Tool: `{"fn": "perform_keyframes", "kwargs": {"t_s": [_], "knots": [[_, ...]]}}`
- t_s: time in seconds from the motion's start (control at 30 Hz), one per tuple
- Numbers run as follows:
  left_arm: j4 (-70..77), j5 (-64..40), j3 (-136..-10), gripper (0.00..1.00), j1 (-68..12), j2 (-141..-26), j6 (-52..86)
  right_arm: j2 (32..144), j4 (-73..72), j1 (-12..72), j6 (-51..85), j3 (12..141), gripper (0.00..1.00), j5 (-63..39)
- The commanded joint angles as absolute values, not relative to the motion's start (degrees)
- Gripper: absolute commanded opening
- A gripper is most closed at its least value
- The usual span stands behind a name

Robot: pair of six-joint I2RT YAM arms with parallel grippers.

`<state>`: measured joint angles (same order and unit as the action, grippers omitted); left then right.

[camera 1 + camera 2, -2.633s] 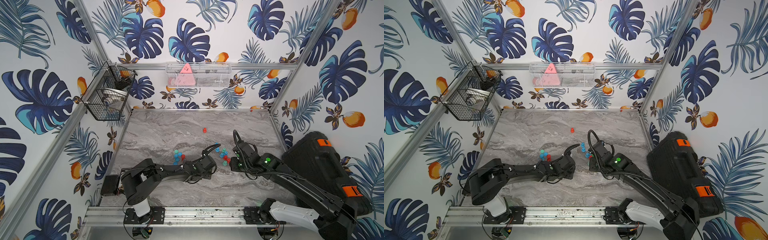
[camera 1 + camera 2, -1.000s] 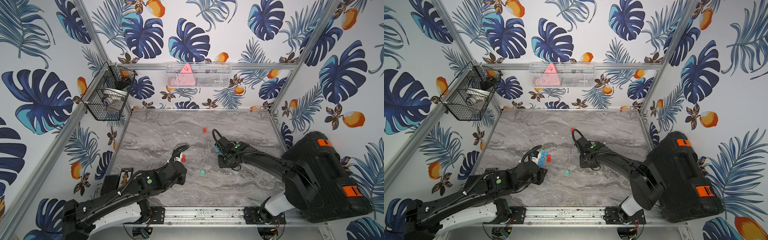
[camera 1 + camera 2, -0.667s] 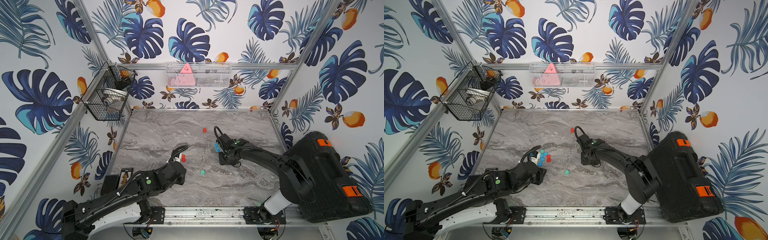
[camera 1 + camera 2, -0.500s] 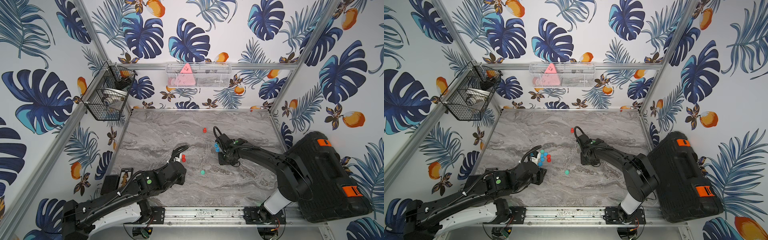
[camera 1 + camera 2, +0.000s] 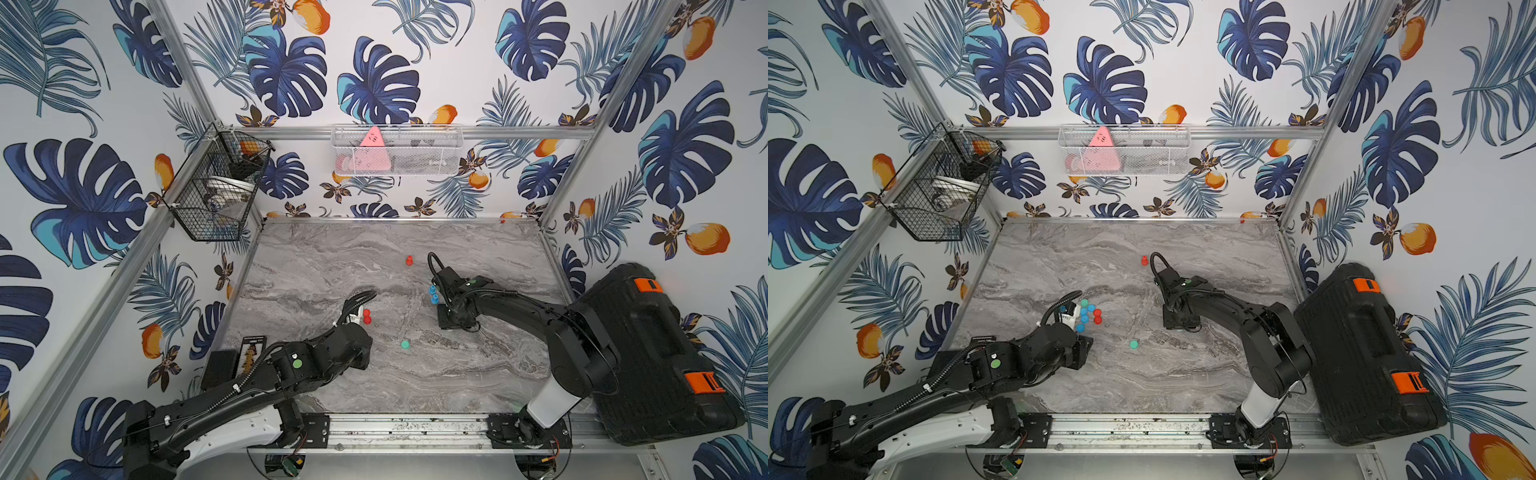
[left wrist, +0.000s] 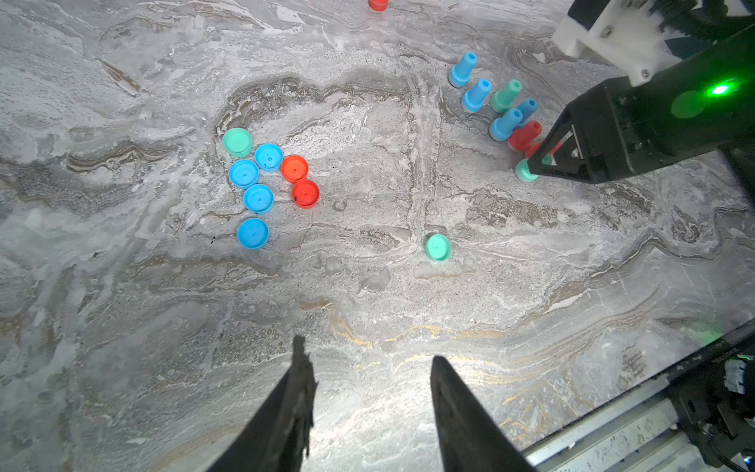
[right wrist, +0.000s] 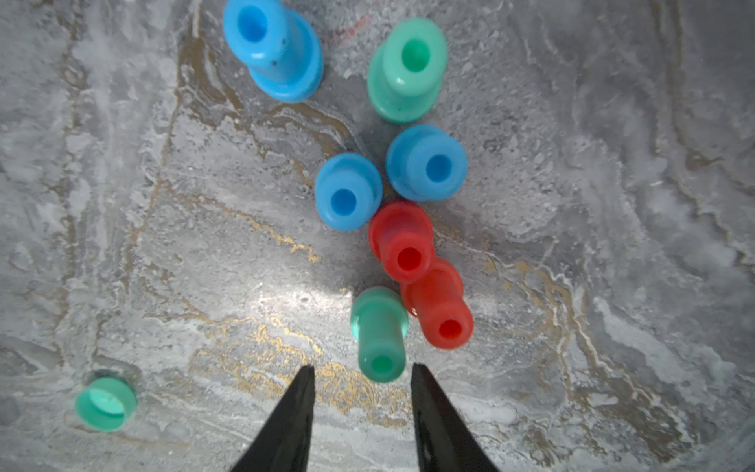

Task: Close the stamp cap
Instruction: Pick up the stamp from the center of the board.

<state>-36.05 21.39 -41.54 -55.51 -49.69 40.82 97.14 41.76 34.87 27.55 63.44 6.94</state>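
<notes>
L end effector (image 6: 369,349) pulled back fr. stamps (image 6: 506,122).

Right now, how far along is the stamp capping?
Early. Done: nothing visibly joined; the caps lie loose, apart from the standing stamps. In hand: the right gripper, open, sits at a green stamp; the left gripper is open and empty. To do, likely: grip that stamp, bring it to the lone green cap and press them together.
</notes>
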Motion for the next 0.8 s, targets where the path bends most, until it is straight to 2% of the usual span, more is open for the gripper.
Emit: {"fn": "perform_keyframes", "kwargs": {"t_s": [0.0, 0.57, 0.77], "knots": [[-36.52, 22.15, -41.49, 0.51, -55.54, -49.57, 42.14, 97.7, 40.87, 34.89, 27.23, 63.55, 0.42, 6.76], [-37.29, 22.67, -41.6, 0.51, -55.55, -48.69, 42.18, 100.55, 40.78, 34.75, 26.73, 64.38, 0.39, 8.22], [-37.31, 22.58, -41.5, 0.51, -55.55, -48.61, 42.19, 100.72, 40.96, 34.68, 26.68, 64.5, 0.34, 8.47]]}}
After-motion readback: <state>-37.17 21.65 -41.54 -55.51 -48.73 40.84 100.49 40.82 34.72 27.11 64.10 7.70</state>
